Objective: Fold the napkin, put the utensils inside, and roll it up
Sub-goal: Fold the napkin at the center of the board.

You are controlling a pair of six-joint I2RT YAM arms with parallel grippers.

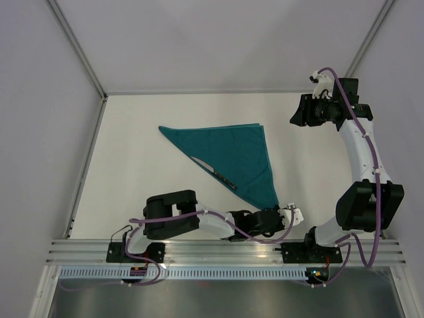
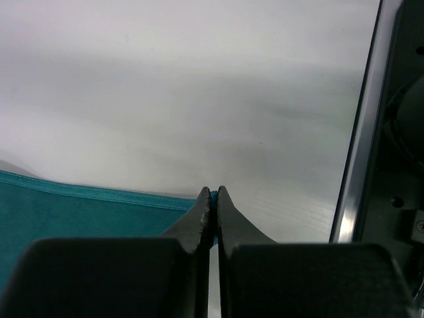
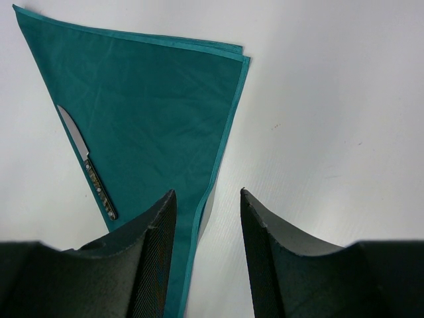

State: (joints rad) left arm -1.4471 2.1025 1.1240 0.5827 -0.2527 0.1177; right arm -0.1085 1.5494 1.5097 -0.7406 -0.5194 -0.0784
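The teal napkin (image 1: 232, 149) lies folded into a triangle on the white table, its narrow tip pointing toward the near edge. A slim knife (image 1: 215, 173) rests along its left slanted edge, blade toward the far side. My left gripper (image 1: 277, 212) sits low at that near tip. In the left wrist view, the left gripper (image 2: 213, 192) is shut on the corner of the napkin (image 2: 79, 212), with teal showing between the jaws. My right gripper (image 1: 297, 116) hangs high at the far right. Seen from its own wrist, the right gripper (image 3: 207, 195) is open above bare table to the right of the napkin (image 3: 146, 99) and knife (image 3: 89, 165), holding nothing.
An aluminium rail (image 1: 225, 248) runs along the near edge, close to the right of the left gripper, where the rail (image 2: 358, 165) shows again. Grey walls close in the table on the left, far and right sides. The right arm's elbow (image 1: 368, 205) stands at the near right.
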